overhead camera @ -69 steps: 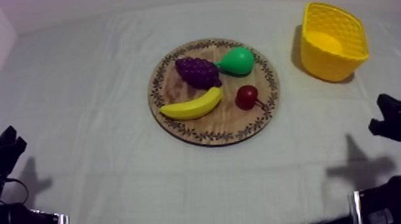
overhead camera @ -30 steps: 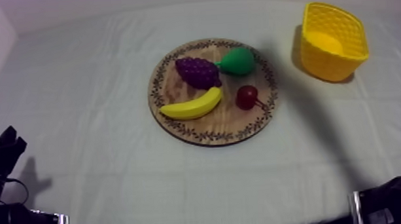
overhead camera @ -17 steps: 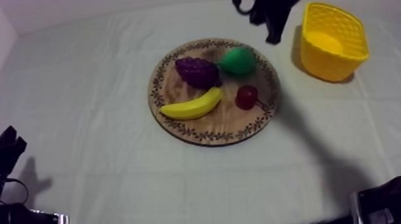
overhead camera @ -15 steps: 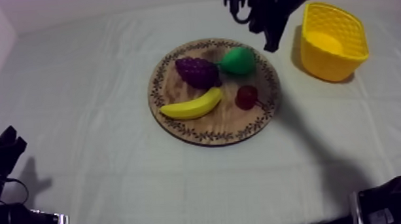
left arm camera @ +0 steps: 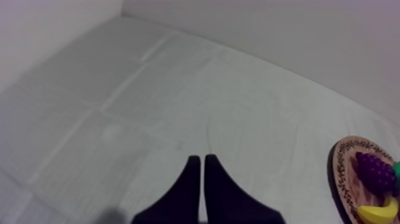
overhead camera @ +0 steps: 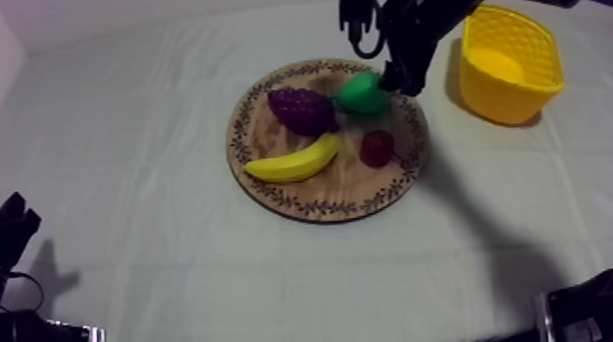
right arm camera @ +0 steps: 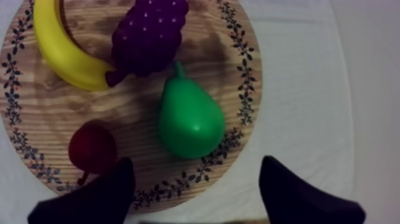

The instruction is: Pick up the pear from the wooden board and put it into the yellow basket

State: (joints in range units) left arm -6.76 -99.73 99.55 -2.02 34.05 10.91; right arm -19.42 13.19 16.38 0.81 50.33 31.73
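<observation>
The green pear lies on the round wooden board at its far right, stem toward the grapes. My right gripper hangs just behind and above the pear, open, with nothing between its fingers. Seen from the right wrist, the pear lies just ahead of the gap of the right gripper, whose two fingers stand wide apart. The yellow basket stands at the far right. My left gripper is shut on nothing, and rests low at the left.
A banana and a small red fruit share the board with the grapes. In the right wrist view, grapes, banana and red fruit surround the pear. The right arm reaches over the basket's far edge to the back of the board.
My right arm has left the lower right, come in from the upper right and dropped toward the pear. Its fingers have spread apart. The fruit and the left arm have not moved.
</observation>
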